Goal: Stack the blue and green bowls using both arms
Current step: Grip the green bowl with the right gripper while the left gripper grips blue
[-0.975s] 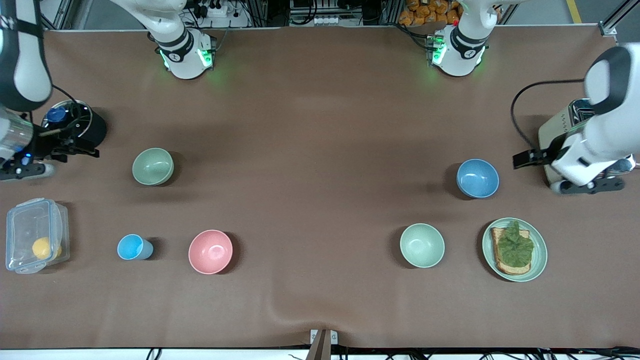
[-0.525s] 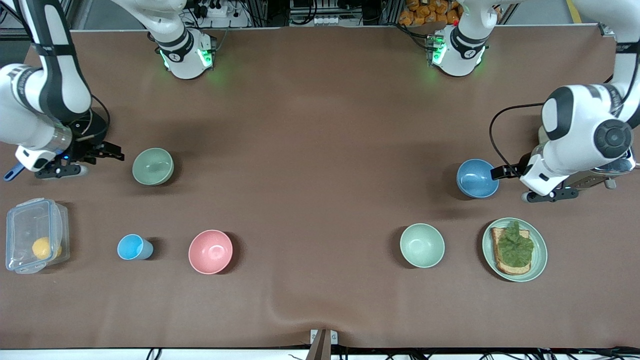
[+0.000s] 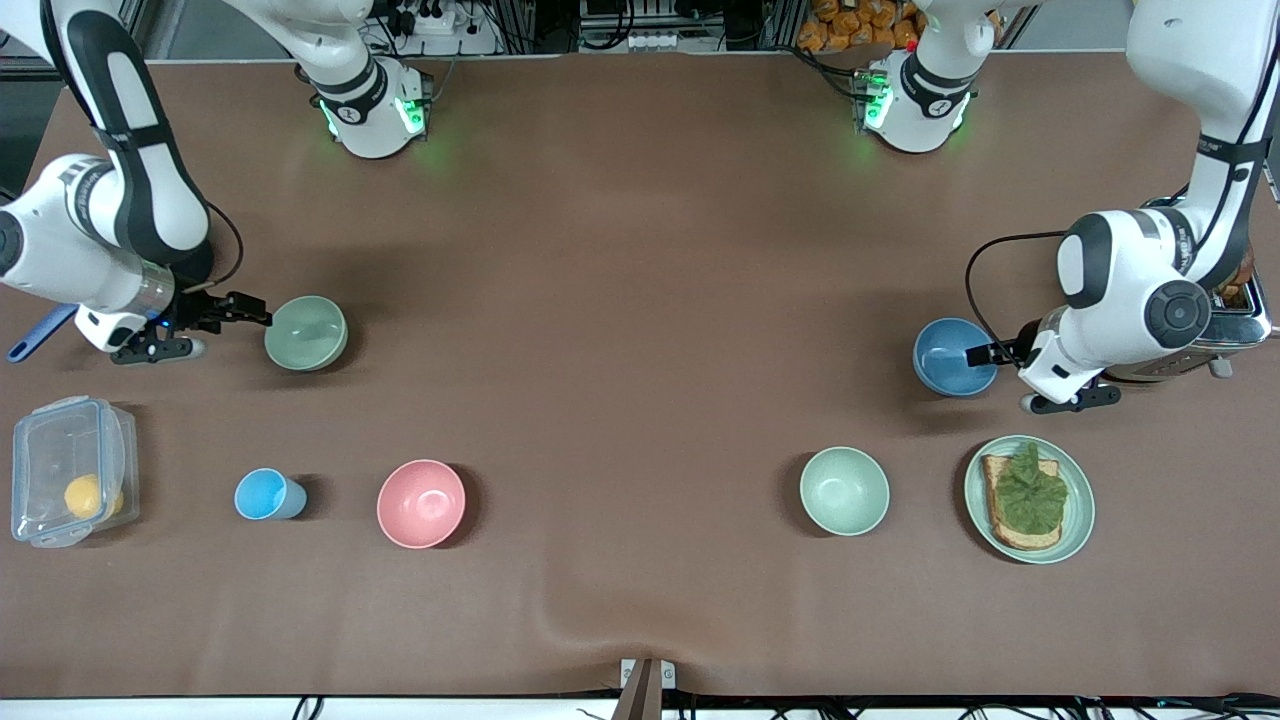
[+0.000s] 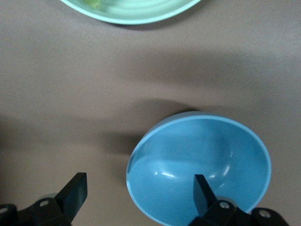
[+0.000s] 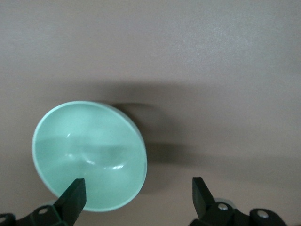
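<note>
Closing in with jaws spread wide, the left gripper (image 3: 985, 352) straddles the blue bowl's (image 3: 955, 357) rim and the right gripper (image 3: 250, 310) nears the green bowl (image 3: 306, 333), both bowls resting on the counter (image 3: 640, 300), so each should seat one finger inside before pinching.

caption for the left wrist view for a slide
Left gripper open at the blue bowl, one jaw inside the rim, one outside.

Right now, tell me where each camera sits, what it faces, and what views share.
Front: high across the table, facing both bases; shows both arms, left gripper at the blue bowl, right gripper at the green bowl.
Left wrist: looks down on the blue bowl, fingers open.
Right wrist: the green bowl, fingers open.
Front shares each bowl.
</note>
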